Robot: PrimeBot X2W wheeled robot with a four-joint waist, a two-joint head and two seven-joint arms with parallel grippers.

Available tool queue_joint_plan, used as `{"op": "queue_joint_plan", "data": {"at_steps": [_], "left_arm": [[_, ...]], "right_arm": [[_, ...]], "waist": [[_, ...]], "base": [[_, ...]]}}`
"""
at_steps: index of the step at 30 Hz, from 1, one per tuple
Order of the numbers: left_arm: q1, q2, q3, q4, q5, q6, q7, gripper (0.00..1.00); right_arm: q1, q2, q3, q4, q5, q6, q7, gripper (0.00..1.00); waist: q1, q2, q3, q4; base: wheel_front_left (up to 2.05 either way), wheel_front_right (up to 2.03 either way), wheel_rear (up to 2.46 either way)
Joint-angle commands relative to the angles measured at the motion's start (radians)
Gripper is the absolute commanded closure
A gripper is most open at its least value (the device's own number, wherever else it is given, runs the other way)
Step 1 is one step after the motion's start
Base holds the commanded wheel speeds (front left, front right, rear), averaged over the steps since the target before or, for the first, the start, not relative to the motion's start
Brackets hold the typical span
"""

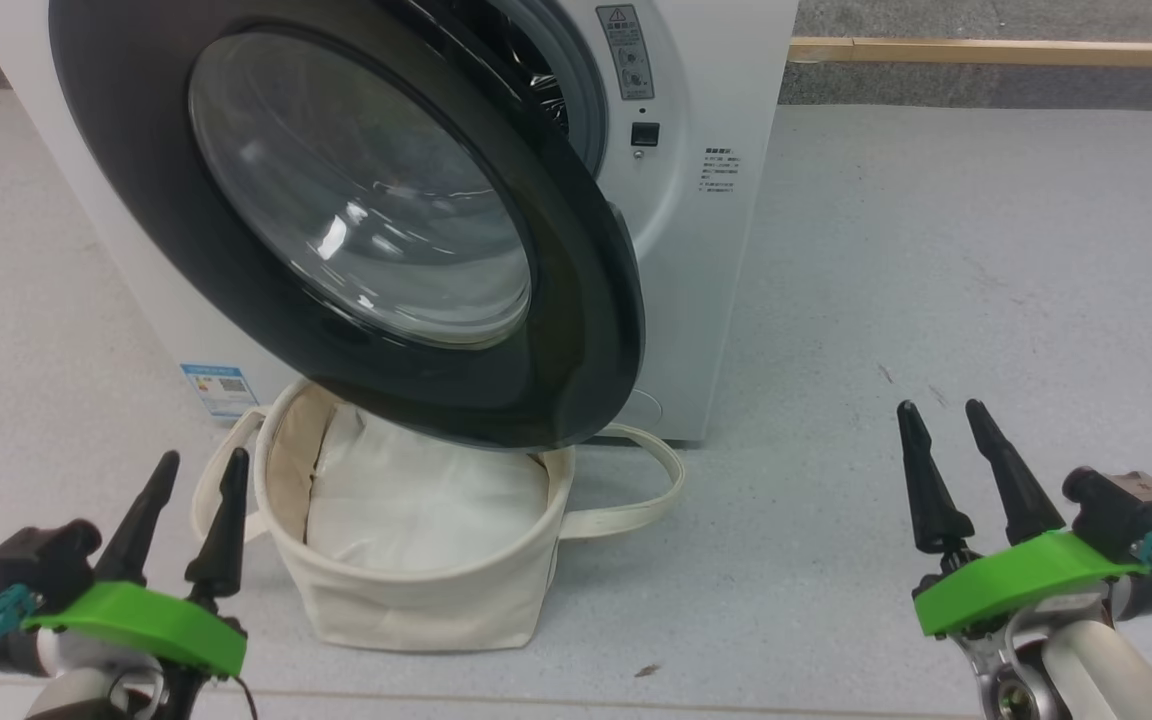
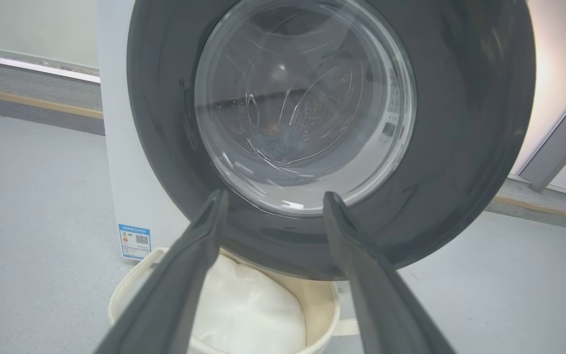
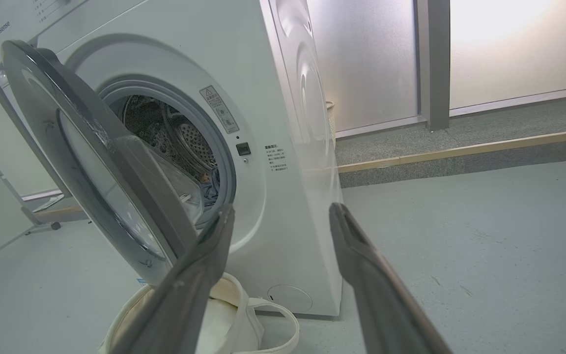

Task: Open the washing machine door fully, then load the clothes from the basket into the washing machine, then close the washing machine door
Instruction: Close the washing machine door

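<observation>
The left gripper is hovering low on the robot's left. Its fingers are standing apart w/ nothing btwn them. The right gripper is hovering on the robot's right over bare grey floor. Its fingers are spread too, gripping nothing, well apart from the machine.

Just beyond the left gripper, the basket is sitting on the floor right in front of the washing machine. Its loop handles are flopping out to either side, and only its own plain white lining is showing inside it.

Above it the washing machine door is hanging partly open, attached on the robot's left side. Its lower edge is overhanging the back of the basket. Past the door's free edge, the grey-rimmed opening and perforated steel drum are showing.

The clothes, light blue w/ a bit of orange-brown, are lying low inside the drum near the front. They're also showing dimly thru the door glass in the left wrist view.

A small blue label is sitting low on the machine's front, just left of the basket.
</observation>
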Motion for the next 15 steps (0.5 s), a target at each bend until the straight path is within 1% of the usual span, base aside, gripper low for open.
{"op": "queue_joint_plan", "data": {"at_steps": [1, 11, 12, 13, 14, 15], "left_arm": [[-0.019, 0.032, 0.051, -0.031, 0.0, -0.006, -0.012, 0.0], [-0.003, 0.026, 0.071, -0.039, 0.003, -0.006, -0.012, 0.0], [-0.002, 0.025, 0.073, -0.04, 0.002, -0.006, -0.012, 0.0], [-0.001, 0.025, 0.074, -0.04, 0.002, -0.006, -0.012, 0.0], [-0.001, 0.026, 0.074, -0.04, 0.003, -0.006, -0.012, 0.0], [-0.001, 0.026, 0.075, -0.042, 0.004, -0.006, -0.012, 0.0]], "right_arm": [[-0.016, -0.014, 0.016, -0.033, -0.006, 0.001, -0.008, 0.0], [-0.011, -0.024, 0.027, -0.03, 0.006, 0.001, -0.008, 0.0], [-0.012, -0.025, 0.027, -0.03, 0.006, 0.001, -0.008, 0.01], [-0.013, -0.025, 0.026, -0.03, 0.006, 0.001, -0.008, 0.34], [-0.015, -0.026, 0.026, -0.032, 0.005, 0.001, -0.008, 0.82], [-0.018, -0.026, 0.026, -0.035, 0.003, 0.001, -0.008, 1.0]], "waist": [[0.0, -0.0001, -0.001, -0.001], [0.0, -0.0001, -0.007, 0.015], [0.0, -0.0001, -0.009, 0.019], [0.0, -0.0001, -0.01, 0.023], [0.0, -0.0001, -0.011, 0.026], [0.0, -0.0001, -0.012, 0.031]], "base": [[0.0, 0.0, 0.0], [0.0, 0.0, 0.0], [0.0, 0.0, 0.0], [0.0, 0.0, 0.0], [0.0, 0.0, 0.0], [0.0, 0.0, 0.0]]}}
